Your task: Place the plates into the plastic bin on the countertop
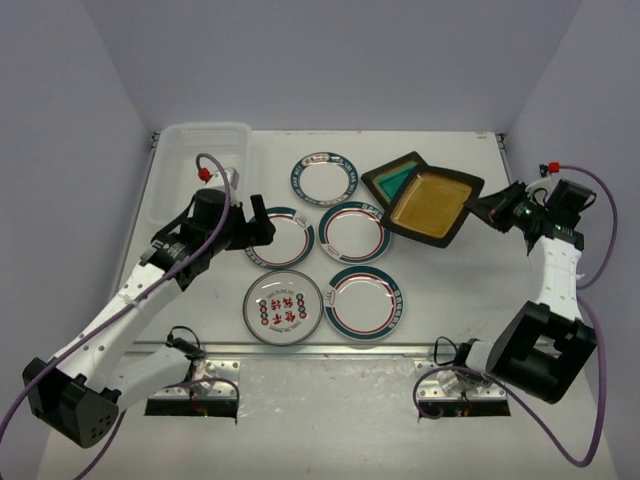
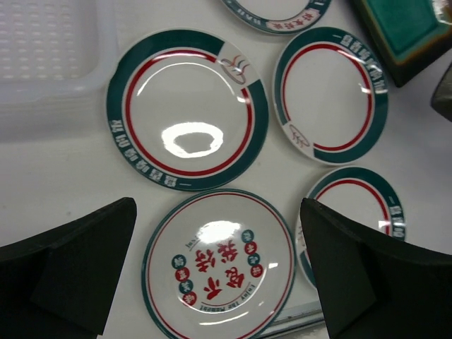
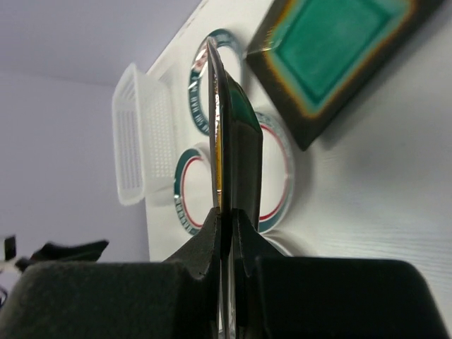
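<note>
White countertop (image 1: 450, 290), teal-centred plate (image 1: 396, 182) half under amber plate (image 1: 430, 203) in clenched right jaws; left jaws released.

Round plates (image 2: 187, 92) — white, teal-rimmed, red-ringed; square plate (image 1: 432, 205) — amber centre.

A robotics lab cell: bare pale walls (image 1: 350, 60) enclose a white countertop (image 1: 470, 280) bearing bolted robot arms (image 1: 110, 320).

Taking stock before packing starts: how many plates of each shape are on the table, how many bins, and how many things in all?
Round white plates: 5
Square dark-brown plates: 2
Plastic bin: 1
Total: 8
</note>
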Robot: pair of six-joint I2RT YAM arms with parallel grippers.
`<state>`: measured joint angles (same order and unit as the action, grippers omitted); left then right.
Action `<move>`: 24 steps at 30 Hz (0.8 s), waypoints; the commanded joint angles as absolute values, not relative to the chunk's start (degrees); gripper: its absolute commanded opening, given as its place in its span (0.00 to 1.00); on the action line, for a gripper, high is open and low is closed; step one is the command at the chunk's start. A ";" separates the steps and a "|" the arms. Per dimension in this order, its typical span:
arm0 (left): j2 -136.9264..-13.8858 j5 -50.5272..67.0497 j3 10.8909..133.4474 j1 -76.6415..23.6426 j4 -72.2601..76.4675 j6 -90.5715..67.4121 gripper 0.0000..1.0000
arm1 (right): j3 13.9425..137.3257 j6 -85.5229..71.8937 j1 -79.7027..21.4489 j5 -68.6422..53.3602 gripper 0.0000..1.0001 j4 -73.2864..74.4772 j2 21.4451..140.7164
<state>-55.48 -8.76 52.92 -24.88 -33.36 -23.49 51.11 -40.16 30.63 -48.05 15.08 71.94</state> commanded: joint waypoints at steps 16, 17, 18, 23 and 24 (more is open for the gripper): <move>-64.09 42.30 51.79 -18.35 6.70 -40.10 1.00 | 48.67 -64.82 4.86 -67.54 0.00 -25.84 65.57; -64.16 42.15 51.43 -18.37 7.50 -40.53 1.00 | 48.69 -65.22 3.90 -67.50 0.00 -26.46 65.62; -64.25 41.40 51.19 -18.42 7.74 -40.60 0.99 | 48.60 -65.86 3.46 -67.55 0.00 -27.24 65.75; -64.51 40.76 50.28 -18.46 9.15 -41.42 0.88 | 48.86 -71.76 1.03 -67.72 0.00 -34.62 66.53; -64.49 41.96 49.80 -18.49 11.42 -42.41 0.81 | 49.06 -71.71 0.22 -67.42 0.00 -34.63 66.63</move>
